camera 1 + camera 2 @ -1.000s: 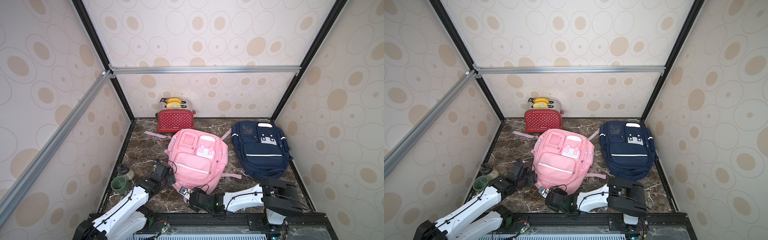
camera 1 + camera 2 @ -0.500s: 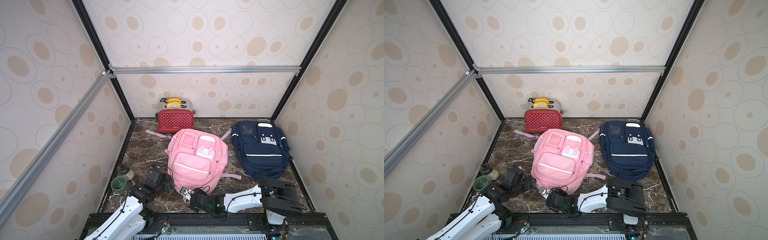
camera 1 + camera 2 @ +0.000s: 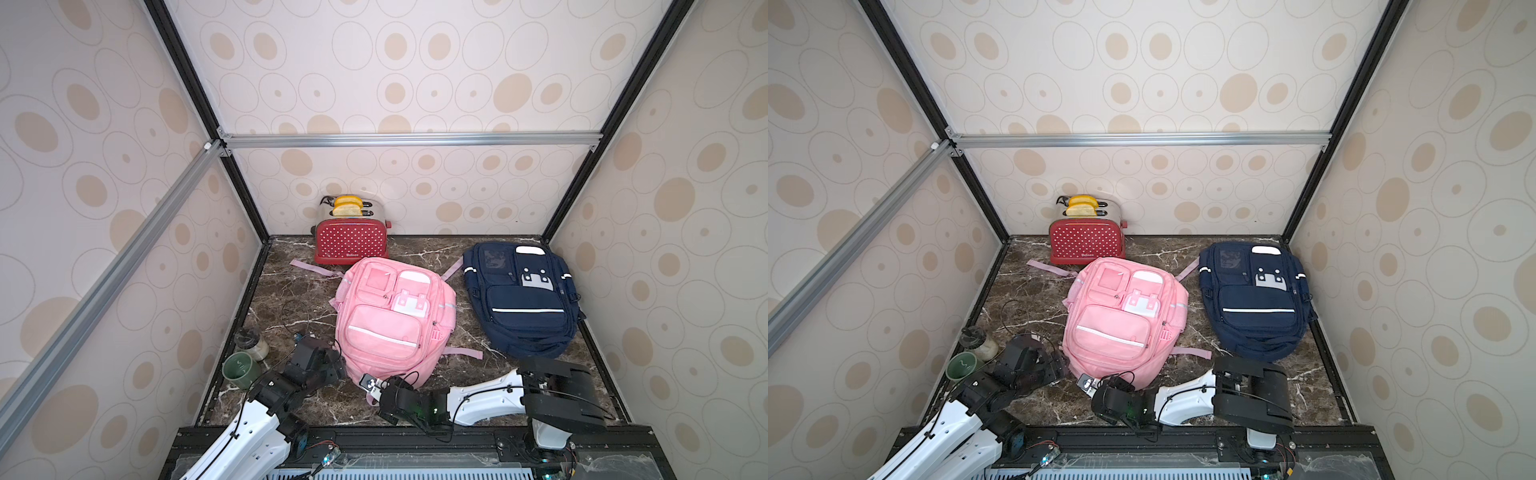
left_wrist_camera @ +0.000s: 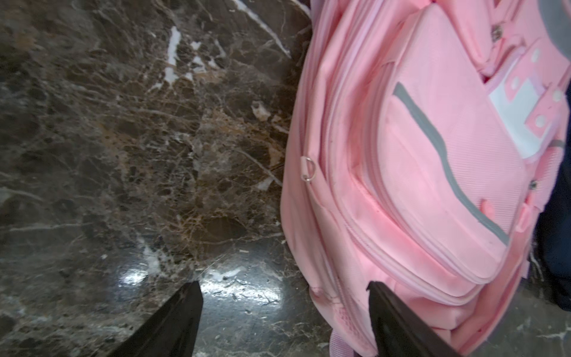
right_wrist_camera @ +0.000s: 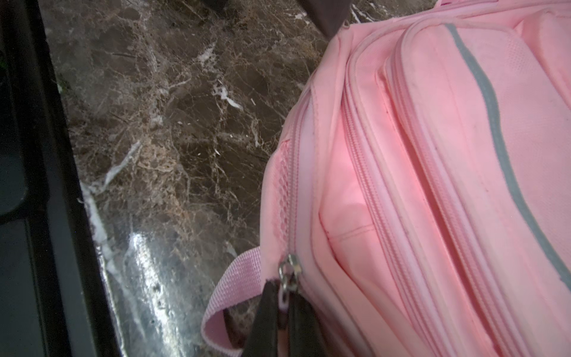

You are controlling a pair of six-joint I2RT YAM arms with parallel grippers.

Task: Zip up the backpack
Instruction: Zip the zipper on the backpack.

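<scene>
- The pink backpack (image 3: 390, 324) lies flat on the desk (image 3: 291, 291), about mid-desk. Its long axis runs from the near edge toward the back wall, with one short end facing the robot.
- The right hand (image 5: 282, 306) is pinched narrow on the zipper pull (image 5: 289, 275) at that near end. The slider sits right at the fingertips, just beside a loose pink strap (image 5: 234, 278).
- From the pull, the zipper track (image 5: 296, 154) leads straight away from the right hand along the backpack's edge. It heads toward the corner where the left hand waits, so I judge the coming move to be a drag along that line, not across it.
- The left hand (image 4: 282, 286) stands wide and holds nothing. It straddles the backpack's near-left edge, with one finger over bare desk and the other over pink fabric; contact cannot be told.
- In both top views the two hands sit close together at the near end. The right hand is the one on the zipper, and the left hand is the nearer one for pinning the fabric against the pull.
- Whether the track ahead of the slider is parted or closed is unclear.
- The navy backpack (image 3: 521, 299) lies well apart, beyond the right arm, with neither hand on it.
</scene>
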